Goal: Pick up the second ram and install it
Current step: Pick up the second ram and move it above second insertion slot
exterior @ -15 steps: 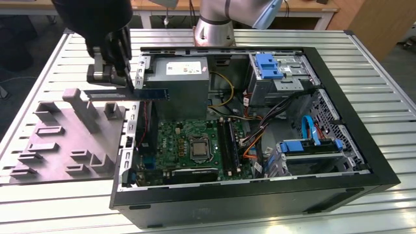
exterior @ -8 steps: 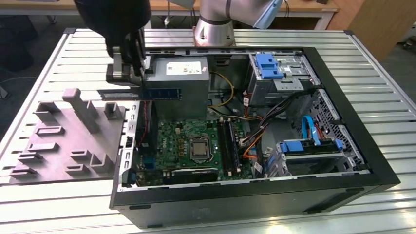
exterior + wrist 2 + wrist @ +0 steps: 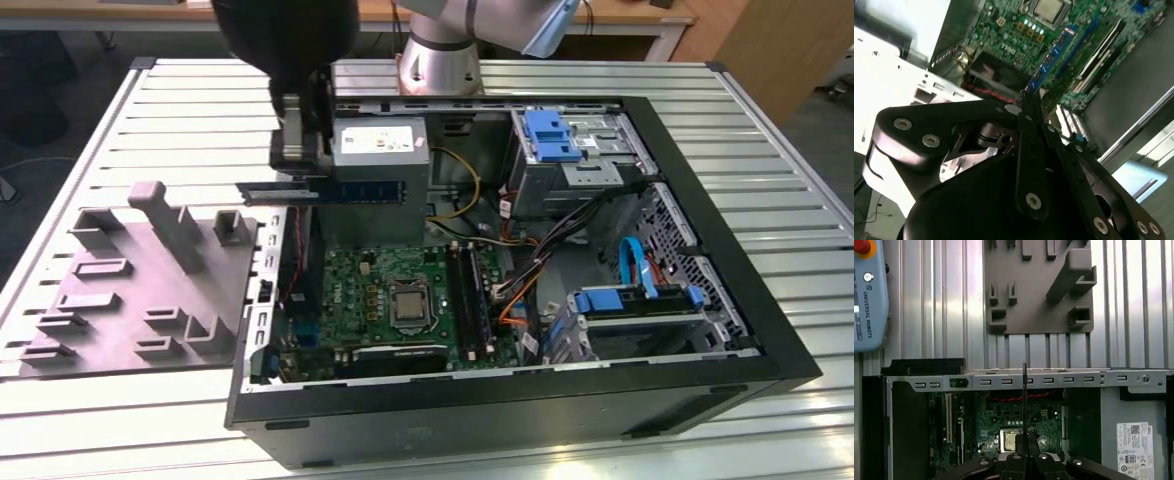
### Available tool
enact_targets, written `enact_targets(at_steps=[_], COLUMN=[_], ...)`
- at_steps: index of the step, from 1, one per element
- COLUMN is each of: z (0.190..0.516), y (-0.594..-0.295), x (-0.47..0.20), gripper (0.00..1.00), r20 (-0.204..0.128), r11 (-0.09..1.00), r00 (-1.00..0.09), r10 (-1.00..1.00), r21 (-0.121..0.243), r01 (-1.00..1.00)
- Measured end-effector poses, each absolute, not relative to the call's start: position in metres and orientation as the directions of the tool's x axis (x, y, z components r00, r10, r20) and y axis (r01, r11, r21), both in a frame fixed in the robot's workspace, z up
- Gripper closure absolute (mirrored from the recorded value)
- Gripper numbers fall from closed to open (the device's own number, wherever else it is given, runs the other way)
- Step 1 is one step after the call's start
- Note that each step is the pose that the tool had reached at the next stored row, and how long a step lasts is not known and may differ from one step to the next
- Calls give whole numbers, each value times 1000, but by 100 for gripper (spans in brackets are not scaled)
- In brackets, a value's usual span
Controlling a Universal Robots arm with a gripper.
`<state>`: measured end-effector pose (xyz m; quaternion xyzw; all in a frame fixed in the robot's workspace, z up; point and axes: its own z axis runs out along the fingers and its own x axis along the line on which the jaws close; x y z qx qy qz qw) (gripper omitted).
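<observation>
second ram (image 3: 354,191) clamped in jaws, long axis level across exterior view, apparently edge-down

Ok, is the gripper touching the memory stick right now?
Touching. In the second wrist view the gripper is shut on the middle of the memory stick, which juts out from between its tips over the motherboard.

Slatted metal table (image 3: 747,130), open black computer case (image 3: 507,432) on it, grey holder plate (image 3: 134,292) beside
</observation>
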<state>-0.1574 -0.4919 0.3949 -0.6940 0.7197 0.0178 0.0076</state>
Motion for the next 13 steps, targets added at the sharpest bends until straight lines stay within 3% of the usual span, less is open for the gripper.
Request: enact_targets(at_steps=[13], z=[395], y=[-492], x=[-104], gripper=[89], r20=[-36], r11=[36], r00=[-37], r10=[-999], r21=[15], r01=[-999])
